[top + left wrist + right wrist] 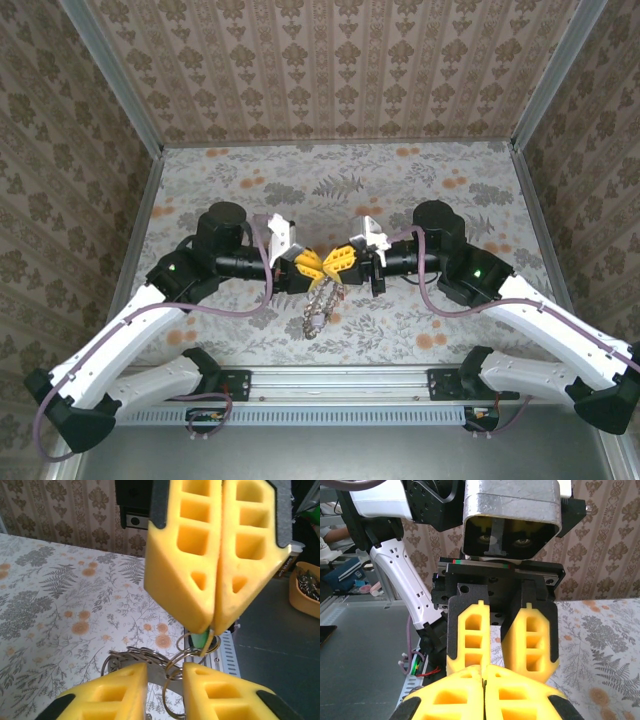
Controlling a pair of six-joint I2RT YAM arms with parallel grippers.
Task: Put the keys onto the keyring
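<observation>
Pinching the keys [201,639] over the floral table [60,595], right jaws press together — left jaws spread.

The table [230,170] is covered in a print of grey ferns and orange flowers; it is enclosed by walls [330,60] papered in brown damask and framed by aluminium posts [110,75]; everything is evenly lit.

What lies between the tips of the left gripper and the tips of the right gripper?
In the left wrist view, thin metal rings and a green tag lie in the gap between the left gripper and the shut right gripper.
</observation>
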